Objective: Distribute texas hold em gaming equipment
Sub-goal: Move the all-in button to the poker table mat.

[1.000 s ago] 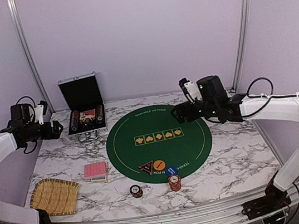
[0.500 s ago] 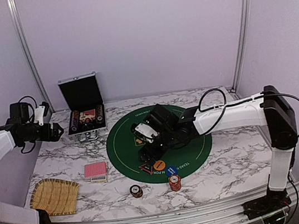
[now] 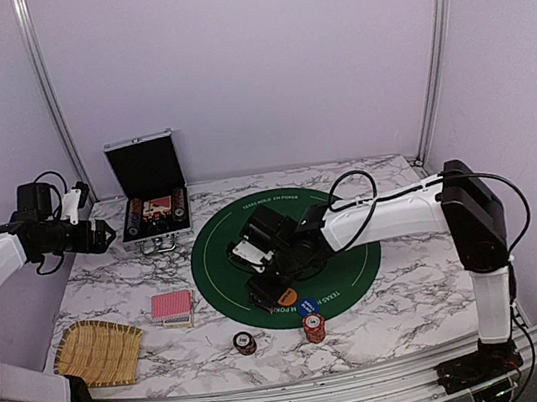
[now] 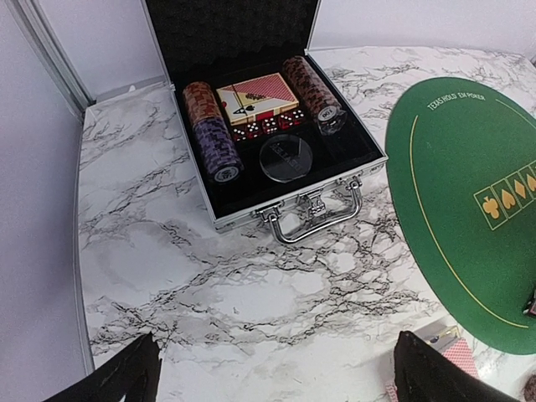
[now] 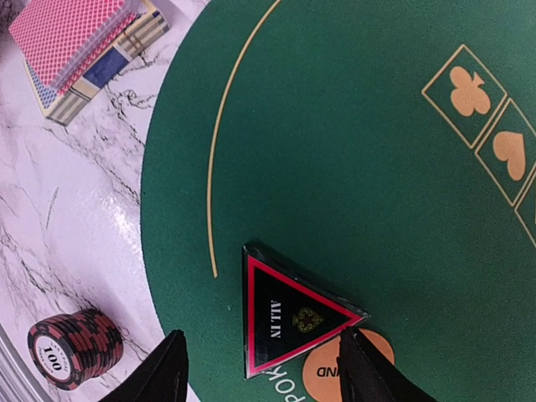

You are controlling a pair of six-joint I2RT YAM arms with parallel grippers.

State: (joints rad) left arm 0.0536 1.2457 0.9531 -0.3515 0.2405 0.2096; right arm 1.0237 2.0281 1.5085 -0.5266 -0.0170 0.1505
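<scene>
Straight ahead of the left gripper [image 4: 276, 352], whose fingers stand spread wide with nothing between them, one silver case [image 4: 230, 33] lies open on the marble. It holds two rows of chips [image 4: 209, 126] with one boxed deck [image 4: 258, 96] between them.

Well left of the right gripper [image 5: 260, 342] sits one straw tray [image 3: 99, 353]. Nearer to it, still on its left, lies one loose red-backed deck [image 5: 79, 42]. One dark chip stack [image 5: 71, 347] stands on the marble just beside its left finger.

The right gripper hangs low over the green mat [image 5: 352, 167] with its fingers partly spread. One black triangular ALL IN marker [image 5: 285, 314] lies flat between and beneath them — a gap shows on the left side, and whether the right finger touches it I cannot tell.

One orange disc [image 5: 331, 377] lies against the marker's corner, by the right finger. Just right of the gripper are one blue dealer button [image 3: 308, 306] and one orange-red chip stack [image 3: 314, 328].
</scene>
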